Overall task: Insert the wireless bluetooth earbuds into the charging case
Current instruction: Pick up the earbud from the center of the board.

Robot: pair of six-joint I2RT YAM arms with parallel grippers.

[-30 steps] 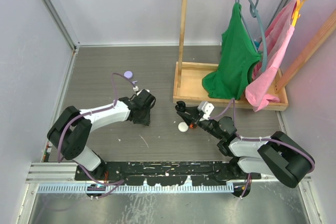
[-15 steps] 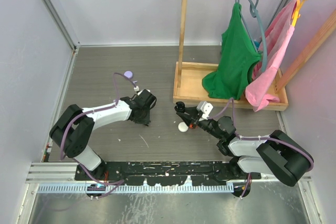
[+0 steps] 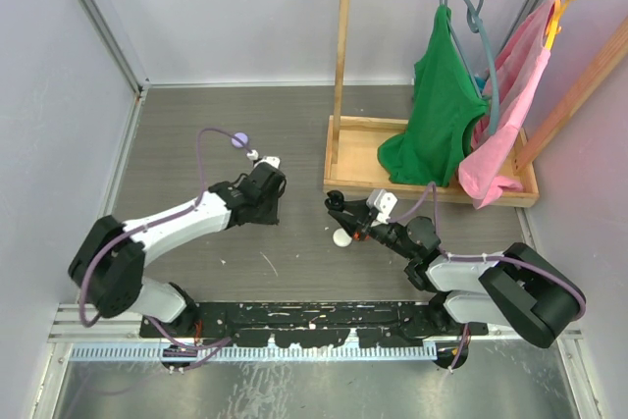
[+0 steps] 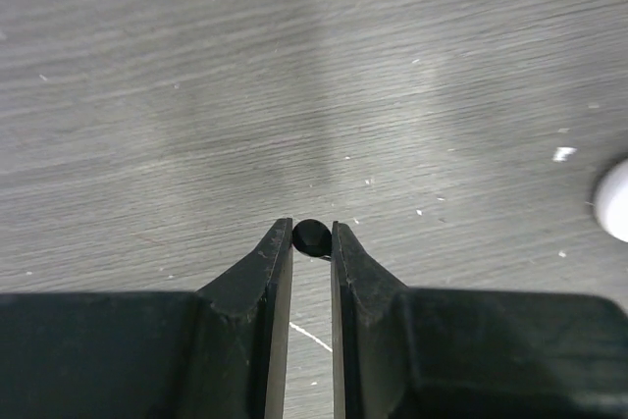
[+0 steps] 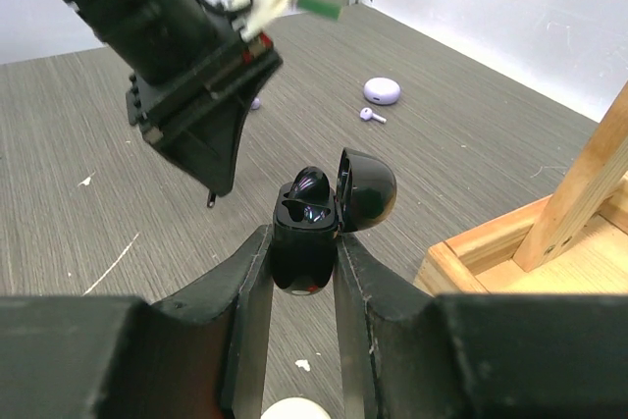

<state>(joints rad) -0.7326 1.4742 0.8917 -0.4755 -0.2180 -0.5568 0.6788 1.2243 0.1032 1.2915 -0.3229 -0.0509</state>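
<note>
The left gripper [image 4: 312, 230] is clenching on a black earbud [image 4: 312, 238], pinching it at the very fingertips. The right gripper [image 5: 303, 260] is grasping the black charging case [image 5: 306, 215] upright, its lid [image 5: 367, 188] hanging open. The step in hand looks like the pick-up of this bud. The next move is calling for carrying it across to the case and lining its stem up with a free well before releasing. Only a rounded bit of the bud is showing, so its orientation cannot be told, but it is clear of the worktop. The glossy wells are hiding whether one is filled. A lilac earbud [image 5: 371, 116] is lying beyond.
</note>
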